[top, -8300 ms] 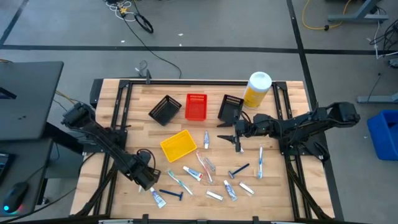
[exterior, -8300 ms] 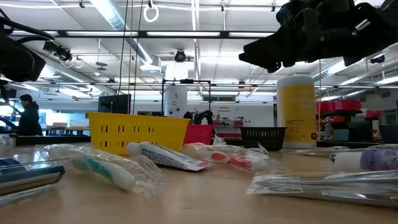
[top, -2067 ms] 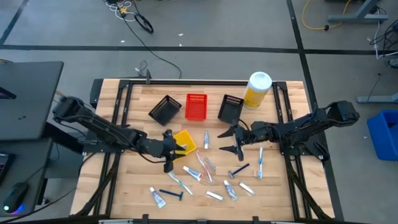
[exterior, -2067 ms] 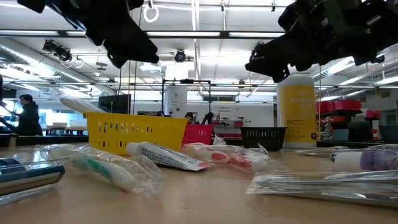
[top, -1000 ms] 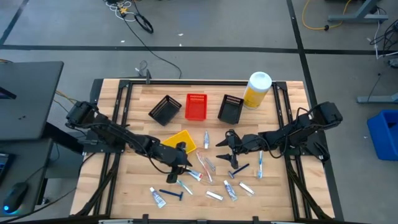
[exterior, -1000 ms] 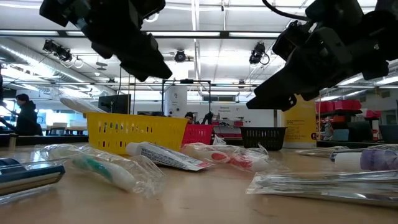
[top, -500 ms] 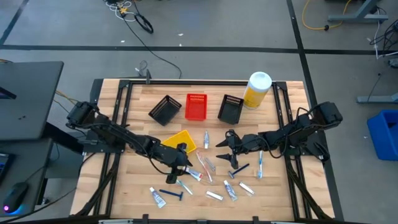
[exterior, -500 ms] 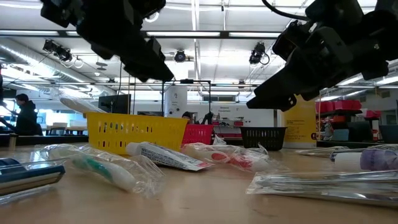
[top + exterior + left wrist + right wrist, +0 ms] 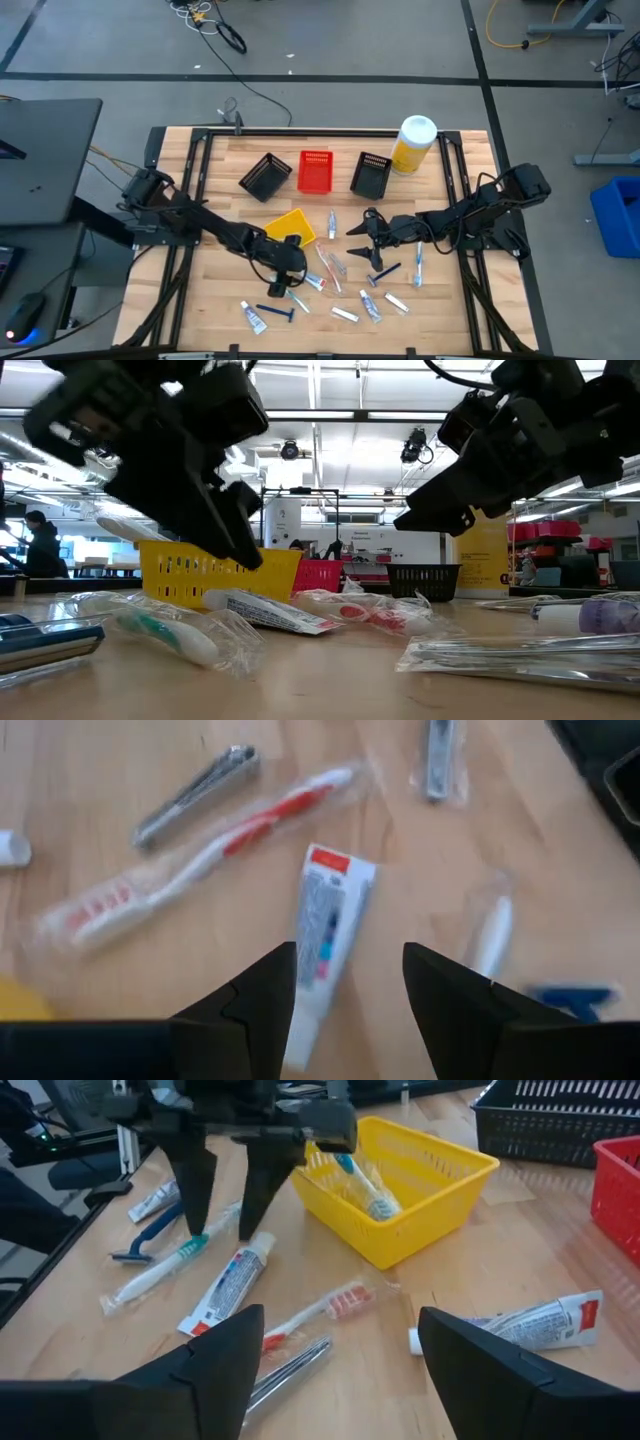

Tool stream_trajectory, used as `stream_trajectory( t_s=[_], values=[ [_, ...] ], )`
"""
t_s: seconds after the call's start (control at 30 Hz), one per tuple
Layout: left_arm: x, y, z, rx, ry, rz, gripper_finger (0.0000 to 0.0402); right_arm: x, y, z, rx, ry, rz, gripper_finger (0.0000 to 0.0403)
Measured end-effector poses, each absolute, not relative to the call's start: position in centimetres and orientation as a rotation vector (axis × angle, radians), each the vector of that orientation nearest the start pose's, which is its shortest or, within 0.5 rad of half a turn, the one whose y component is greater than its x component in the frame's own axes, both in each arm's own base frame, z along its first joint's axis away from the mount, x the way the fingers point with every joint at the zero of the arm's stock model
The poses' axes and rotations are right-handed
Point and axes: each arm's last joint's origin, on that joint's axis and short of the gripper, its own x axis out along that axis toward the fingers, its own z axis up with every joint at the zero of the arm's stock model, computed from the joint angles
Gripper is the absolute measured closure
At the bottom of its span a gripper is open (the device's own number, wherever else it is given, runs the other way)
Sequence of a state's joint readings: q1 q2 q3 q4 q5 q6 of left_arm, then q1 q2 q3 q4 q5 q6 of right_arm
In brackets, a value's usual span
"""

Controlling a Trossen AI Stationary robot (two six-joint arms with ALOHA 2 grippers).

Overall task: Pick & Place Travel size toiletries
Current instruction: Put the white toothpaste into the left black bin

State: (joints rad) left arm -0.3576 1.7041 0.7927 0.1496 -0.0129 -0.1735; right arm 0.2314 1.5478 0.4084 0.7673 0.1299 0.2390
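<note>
The travel size toiletries lie scattered on the wooden table's near half: a white tube with red and blue marks (image 9: 325,925), a red toothbrush in its wrapper (image 9: 200,855), a razor (image 9: 383,272) and more tubes (image 9: 345,314). One toothbrush (image 9: 360,1185) lies in the yellow basket (image 9: 288,228). My left gripper (image 9: 345,975) is open, slants down just above the marked tube (image 9: 230,1285), and its fingers stand on either side of it. My right gripper (image 9: 365,240) hovers open to the right of the yellow basket, over a bare stretch of table.
Two black baskets (image 9: 265,176) (image 9: 372,175) and a red basket (image 9: 314,171) stand in a row at the far side. A big yellow bottle with a white cap (image 9: 414,143) stands at the far right. A toothbrush (image 9: 418,258) lies under the right arm.
My left gripper has moved across above the table toward the marked tube, tipping a little more downward. The right gripper has sunk lower, and the toiletries on the table have kept still.
</note>
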Motion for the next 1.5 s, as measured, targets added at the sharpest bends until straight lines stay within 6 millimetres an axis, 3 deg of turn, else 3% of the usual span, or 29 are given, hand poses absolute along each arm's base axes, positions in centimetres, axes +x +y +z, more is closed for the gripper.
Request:
stream_trajectory(
  t_s=[0.27, 0.63, 0.8, 1.0, 1.2, 1.5],
  values=[
    [29.4, -10.8, 12.9, 0.037, 0.911, -0.200, 0.0207, 25.5, 5.6, 13.5, 0.166, 0.377, 0.055, 0.0147],
    [31.3, -11.0, 16.5, 0.178, 0.939, -0.219, 0.0207, 25.5, 5.6, 13.5, 0.150, 0.378, 0.058, 0.0139],
    [31.3, -11.1, 16.8, 0.163, 0.973, -0.223, 0.0207, 25.5, 5.6, 13.5, 0.141, 0.376, 0.060, 0.0130],
    [33.0, -12.0, 15.7, 0.173, 1.004, -0.253, 0.0207, 25.4, 5.6, 13.4, 0.139, 0.382, 0.060, 0.0135],
    [33.6, -12.0, 14.8, 0.252, 1.169, -0.205, 0.0207, 25.4, 5.6, 13.2, 0.136, 0.398, 0.058, 0.0148],
    [34.0, -12.5, 14.2, 0.249, 1.173, -0.263, 0.0228, 25.4, 5.5, 13.1, 0.134, 0.406, 0.057, 0.0151]
  ],
)
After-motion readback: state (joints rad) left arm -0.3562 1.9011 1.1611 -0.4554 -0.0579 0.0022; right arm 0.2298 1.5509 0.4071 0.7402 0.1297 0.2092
